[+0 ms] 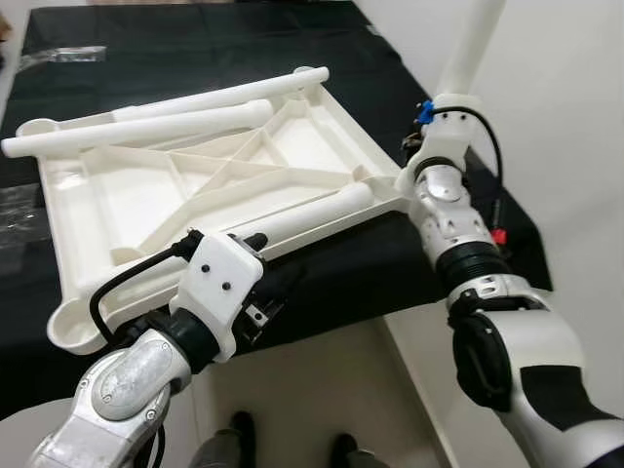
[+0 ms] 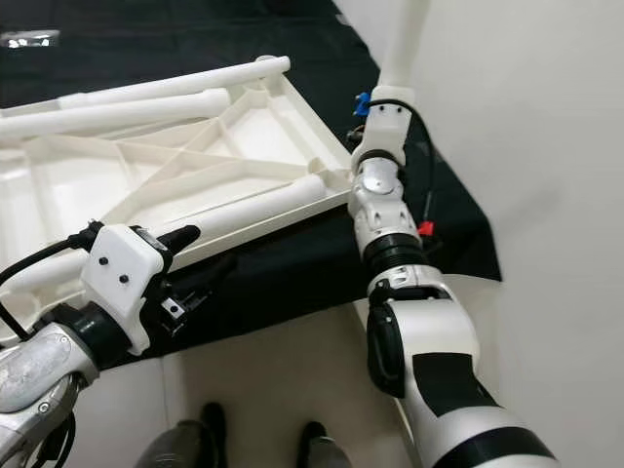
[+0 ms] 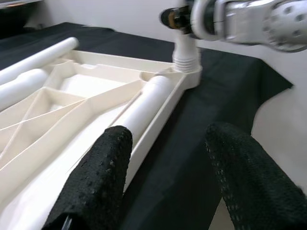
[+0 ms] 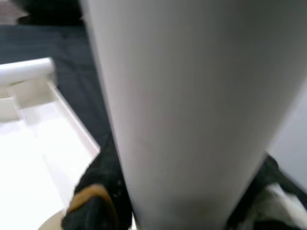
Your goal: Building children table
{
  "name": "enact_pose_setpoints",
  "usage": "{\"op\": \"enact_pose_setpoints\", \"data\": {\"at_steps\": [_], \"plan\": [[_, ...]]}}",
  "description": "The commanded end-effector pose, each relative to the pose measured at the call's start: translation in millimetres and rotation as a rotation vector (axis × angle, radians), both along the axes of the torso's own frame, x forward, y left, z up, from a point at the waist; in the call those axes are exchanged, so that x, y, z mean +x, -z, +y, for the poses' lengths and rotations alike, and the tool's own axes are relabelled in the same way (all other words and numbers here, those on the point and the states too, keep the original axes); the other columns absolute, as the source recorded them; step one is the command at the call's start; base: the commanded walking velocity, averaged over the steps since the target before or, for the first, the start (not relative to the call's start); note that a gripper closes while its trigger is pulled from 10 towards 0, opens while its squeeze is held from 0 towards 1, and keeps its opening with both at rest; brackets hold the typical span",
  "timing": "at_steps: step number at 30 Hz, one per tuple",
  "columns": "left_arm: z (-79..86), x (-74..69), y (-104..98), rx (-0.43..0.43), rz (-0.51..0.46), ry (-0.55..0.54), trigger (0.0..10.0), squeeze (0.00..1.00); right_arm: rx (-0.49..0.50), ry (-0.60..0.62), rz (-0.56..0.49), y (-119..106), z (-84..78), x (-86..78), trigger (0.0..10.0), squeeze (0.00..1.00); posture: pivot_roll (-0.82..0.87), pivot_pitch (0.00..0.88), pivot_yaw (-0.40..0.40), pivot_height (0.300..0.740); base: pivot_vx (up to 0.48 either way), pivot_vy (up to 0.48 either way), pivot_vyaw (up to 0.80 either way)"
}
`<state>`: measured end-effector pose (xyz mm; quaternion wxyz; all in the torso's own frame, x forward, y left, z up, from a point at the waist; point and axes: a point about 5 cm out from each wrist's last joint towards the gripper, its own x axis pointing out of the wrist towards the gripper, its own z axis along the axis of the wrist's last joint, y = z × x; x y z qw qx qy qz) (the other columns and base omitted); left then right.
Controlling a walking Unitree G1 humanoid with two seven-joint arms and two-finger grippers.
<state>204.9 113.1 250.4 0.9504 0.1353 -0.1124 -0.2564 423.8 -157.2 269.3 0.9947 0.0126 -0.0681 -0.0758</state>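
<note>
Black cloth [image 1: 370,263] is carrying the upturned tabletop [image 1: 146,195]; right gripper [image 1: 417,161] is clamping a leg [image 1: 476,39] standing upright in its corner, left gripper [image 3: 168,177] hanging wide.

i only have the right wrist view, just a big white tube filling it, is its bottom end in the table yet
Observer: The upright leg stands in the corner socket of the upside-down table top, with ribs showing above the rim.
Operator: where's my other claw
Observer: The left claw is open at the table top's near edge, beside a lying leg.
Operator: more legs anywhere
Observer: Two spare legs lie along the far edge.
</note>
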Motion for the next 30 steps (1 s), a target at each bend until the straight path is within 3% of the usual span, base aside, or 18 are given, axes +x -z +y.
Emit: {"op": "enact_pose_setpoints", "data": {"at_steps": [1,2,3,4,5,9,15,18,20,21,22,23,24,25,29,30], "plan": [[-0.9,-2.8,1.6,0.002,0.005,0.01,10.0,0.0,0.128,-0.338,0.288,70.4,43.9,-7.4,0.0,0.0,0.12,0.341,-0.107,0.74,0.0,0.0,0.0],[-0.9,-2.8,1.6,0.002,0.005,0.01,10.0,0.0,0.128,-0.338,0.288,70.4,43.9,-7.4,0.0,0.0,0.12,0.341,-0.107,0.74,0.0,0.0,0.0],[-0.6,-2.9,1.6,0.002,0.005,0.009,10.0,0.0,0.145,-0.625,0.274,65.3,62.4,-12.0,0.0,0.0,0.11,0.341,-0.105,0.74,0.0,0.0,0.0],[-0.6,-2.9,1.6,0.002,0.005,0.009,10.0,0.0,0.145,-0.625,0.274,65.3,62.4,-12.0,0.0,0.0,0.11,0.341,-0.105,0.74,0.0,0.0,0.0],[-0.6,-3.0,1.8,0.004,0.005,0.01,10.0,0.0,0.115,-0.779,0.304,66.5,63.9,-16.3,0.0,0.0,0.11,0.34,-0.106,0.74,0.0,0.0,0.0],[-0.5,-2.9,1.7,0.005,0.004,0.01,10.0,0.0,0.125,-0.849,0.301,64.1,56.9,-17.8,0.0,0.0,0.11,0.34,-0.107,0.74,0.0,0.0,0.0],[-0.2,-2.9,1.4,0.006,0.001,0.009,10.0,0.0,0.046,-0.98,0.261,59.1,41.9,-22.2,0.0,0.0,0.11,0.338,-0.108,0.74,0.0,0.0,0.0],[0.2,-3.2,1.5,0.007,0.001,0.01,10.0,0.0,0.003,-1.18,0.211,51.8,36.6,-31.8,0.0,0.0,0.11,0.338,-0.107,0.74,0.0,0.0,0.0],[0.2,-3.2,1.5,0.007,0.001,0.01,10.0,0.0,0.003,-1.18,0.211,51.8,36.6,-31.8,0.0,0.0,0.11,0.338,-0.107,0.74,0.0,0.0,0.0],[0.2,-3.3,1.6,0.006,0.001,0.011,10.0,0.0,-0.016,-1.305,0.184,48.1,35.6,-39.1,0.0,0.0,0.11,0.335,-0.106,0.74,0.0,0.0,0.0],[0.2,-3.3,1.6,0.006,0.001,0.011,10.0,0.0,-0.016,-1.305,0.184,48.1,35.6,-39.1,0.0,0.0,0.11,0.335,-0.106,0.74,0.0,0.0,0.0],[0.2,-3.3,1.3,0.007,0.001,0.013,10.0,0.0,-0.049,-1.447,0.161,43.5,34.6,-48.3,0.0,0.0,0.11,0.334,-0.106,0.74,0.0,0.0,0.0],[0.2,-3.3,1.3,0.007,0.001,0.013,10.0,0.0,-0.049,-1.447,0.161,43.5,34.6,-48.3,0.0,0.0,0.11,0.334,-0.106,0.74,0.0,0.0,0.0],[0.2,-3.5,1.0,0.008,-0.001,0.015,10.0,0.0,-0.088,-1.559,0.152,40.6,33.3,-55.2,0.0,0.0,0.12,0.33,-0.106,0.74,0.0,0.0,0.0],[0.1,-3.8,0.9,0.01,-0.002,0.016,10.0,0.0,-0.152,-1.633,0.162,38.4,31.8,-58.6,0.0,0.0,0.12,0.326,-0.105,0.74,0.0,0.0,0.0],[-0.1,-4.0,0.9,0.01,-0.003,0.017,10.0,0.0,-0.209,-1.629,0.17,37.7,31.5,-57.5,0.0,0.0,0.12,0.323,-0.109,0.74,0.0,0.0,0.0]]}}
